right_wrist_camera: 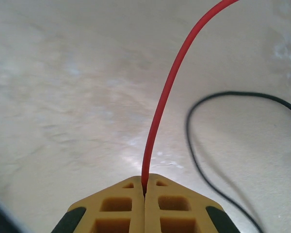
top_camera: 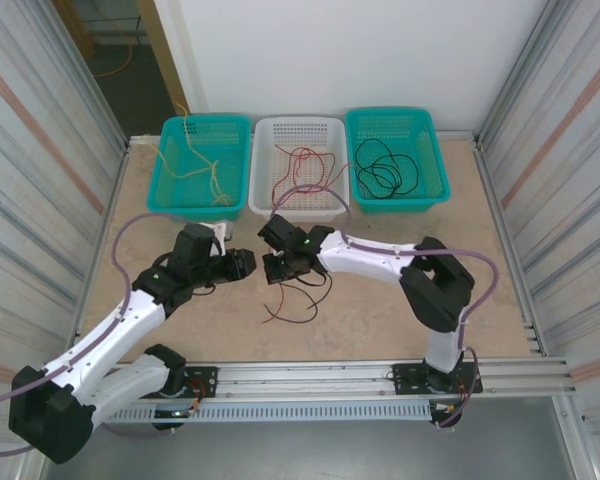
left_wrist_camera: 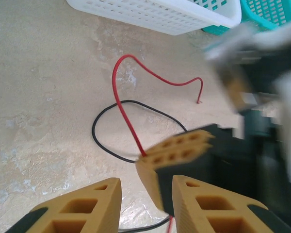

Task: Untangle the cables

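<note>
A red cable (right_wrist_camera: 167, 92) rises from between the closed fingertips of my right gripper (right_wrist_camera: 144, 187), which is shut on it well above the table. A black cable (right_wrist_camera: 191, 131) loops on the table beside it. In the left wrist view the red cable (left_wrist_camera: 123, 114) crosses over the black cable (left_wrist_camera: 94, 136) and passes through the right gripper's fingers (left_wrist_camera: 179, 145). My left gripper (left_wrist_camera: 145, 204) is open, its tips close to either side of those fingers. From above, the left gripper (top_camera: 242, 265) and right gripper (top_camera: 278, 268) nearly meet, with the loose cables (top_camera: 290, 320) trailing toward the near edge.
Three baskets line the back: a teal basket (top_camera: 170, 170) with pale yellow cables, a white basket (top_camera: 265, 135) with red cables, and a teal basket (top_camera: 435, 150) with black cables. Corrugated walls close in both sides, and a metal rail runs along the near edge.
</note>
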`<move>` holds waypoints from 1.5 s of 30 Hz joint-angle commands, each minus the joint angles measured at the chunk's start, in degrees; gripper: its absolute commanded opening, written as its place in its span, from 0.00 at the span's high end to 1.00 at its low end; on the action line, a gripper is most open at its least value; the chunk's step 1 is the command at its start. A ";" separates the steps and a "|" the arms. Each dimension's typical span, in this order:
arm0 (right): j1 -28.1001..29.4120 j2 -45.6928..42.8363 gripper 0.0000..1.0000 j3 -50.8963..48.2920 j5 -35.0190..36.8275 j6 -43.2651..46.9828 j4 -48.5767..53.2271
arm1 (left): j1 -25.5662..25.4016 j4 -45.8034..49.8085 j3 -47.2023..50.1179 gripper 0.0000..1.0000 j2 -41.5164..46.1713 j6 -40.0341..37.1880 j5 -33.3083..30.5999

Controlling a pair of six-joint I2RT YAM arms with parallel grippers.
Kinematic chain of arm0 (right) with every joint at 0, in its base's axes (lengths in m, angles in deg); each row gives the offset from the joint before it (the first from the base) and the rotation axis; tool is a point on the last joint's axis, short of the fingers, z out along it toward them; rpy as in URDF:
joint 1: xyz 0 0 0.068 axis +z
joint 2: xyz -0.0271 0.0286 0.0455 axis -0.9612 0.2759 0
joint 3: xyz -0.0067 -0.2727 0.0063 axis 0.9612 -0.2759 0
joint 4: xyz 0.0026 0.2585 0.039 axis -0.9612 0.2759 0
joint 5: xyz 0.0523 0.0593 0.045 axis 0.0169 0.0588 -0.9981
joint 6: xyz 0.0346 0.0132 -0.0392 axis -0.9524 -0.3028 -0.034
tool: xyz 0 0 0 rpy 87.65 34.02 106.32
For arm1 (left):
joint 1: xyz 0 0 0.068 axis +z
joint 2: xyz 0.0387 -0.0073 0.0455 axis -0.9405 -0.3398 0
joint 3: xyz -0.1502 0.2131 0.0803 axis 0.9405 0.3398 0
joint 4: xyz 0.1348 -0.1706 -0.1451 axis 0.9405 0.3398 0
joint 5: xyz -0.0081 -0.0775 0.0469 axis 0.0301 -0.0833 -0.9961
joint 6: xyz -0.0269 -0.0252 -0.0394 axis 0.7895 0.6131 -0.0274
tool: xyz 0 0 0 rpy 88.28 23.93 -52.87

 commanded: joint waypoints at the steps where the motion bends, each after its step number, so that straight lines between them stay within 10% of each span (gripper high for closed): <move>1: 1.73 -5.27 1.00 1.23 1.52 3.49 0.06 | -0.71 -1.91 -1.00 0.66 -0.33 0.87 -0.90; 26: 2.96 -21.26 1.00 15.36 9.95 13.17 5.30 | -3.97 -3.93 -4.23 0.65 -3.68 1.40 -1.21; 45: -20.60 -7.83 1.00 34.47 -2.78 14.63 3.75 | -4.72 -2.26 -4.40 0.65 -2.27 1.83 -2.04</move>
